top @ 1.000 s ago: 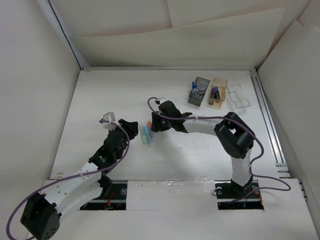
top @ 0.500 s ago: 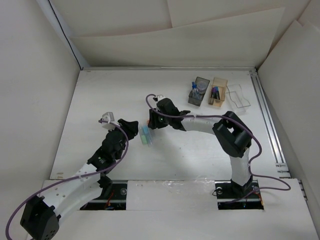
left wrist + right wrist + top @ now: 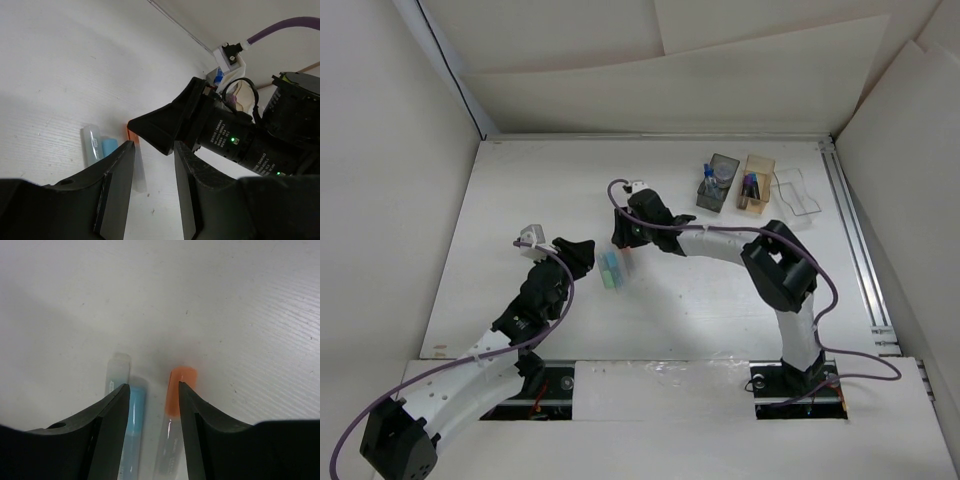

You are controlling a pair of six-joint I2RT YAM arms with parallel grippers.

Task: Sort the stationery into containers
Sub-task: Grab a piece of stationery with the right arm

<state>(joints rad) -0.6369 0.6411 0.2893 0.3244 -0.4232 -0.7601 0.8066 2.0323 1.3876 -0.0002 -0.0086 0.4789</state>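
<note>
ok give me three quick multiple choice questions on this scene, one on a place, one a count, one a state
1. Where do the loose markers lie?
A in a container; B on the table below the right hand; C off the table.
2. How many bins are there?
A two; B four; C three.
3. How is the right hand?
A open; B shut on a marker; C out of view.

Answers:
1 B: the light-blue marker and orange marker lie on the table under its fingers.
2 C: dark grey bin, tan-orange bin and clear bin.
3 A: its fingers stand apart, gripping nothing.
</note>
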